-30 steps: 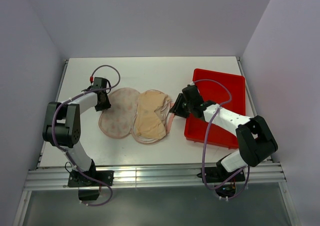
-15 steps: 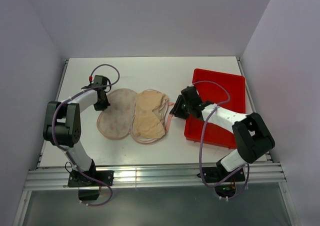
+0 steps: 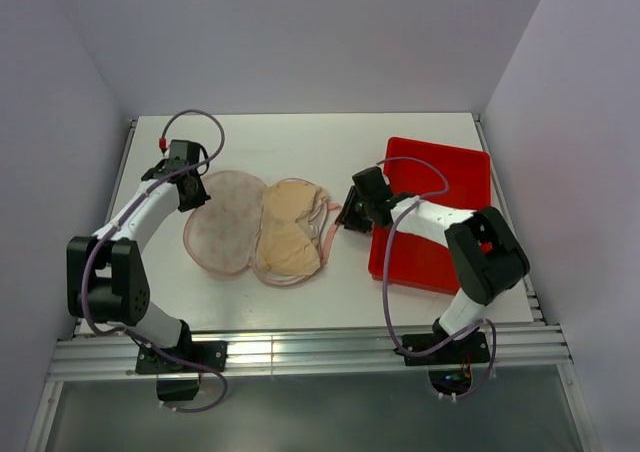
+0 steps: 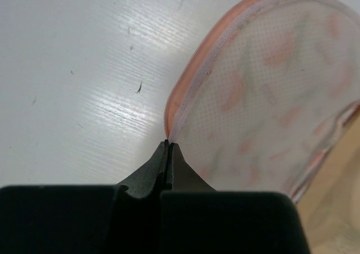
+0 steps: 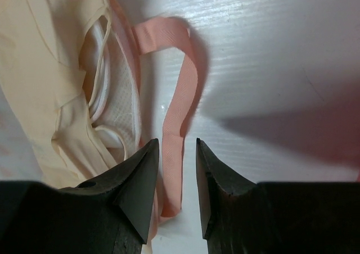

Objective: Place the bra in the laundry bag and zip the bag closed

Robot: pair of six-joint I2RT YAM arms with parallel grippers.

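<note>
The laundry bag [image 3: 222,234] lies opened flat on the white table, its left lobe showing white mesh over orange-red print. The peach bra [image 3: 288,230] rests in the right lobe. My left gripper [image 3: 193,190] sits at the left lobe's far-left rim. In the left wrist view it [image 4: 167,144] is shut on the bag's pink zipper edge [image 4: 179,91]. My right gripper [image 3: 346,218] is at the bag's right end. In the right wrist view it [image 5: 177,146] is open, and the pink loop [image 5: 179,105] runs between its fingers, beside the bra [image 5: 39,74].
A red plastic tray [image 3: 450,172] lies on the right of the table, under my right forearm. White walls enclose the table at the back and on both sides.
My left gripper has shut on the bag's rim and drawn it left and back; the bag and bra slid left. My right gripper came down to the loop.
</note>
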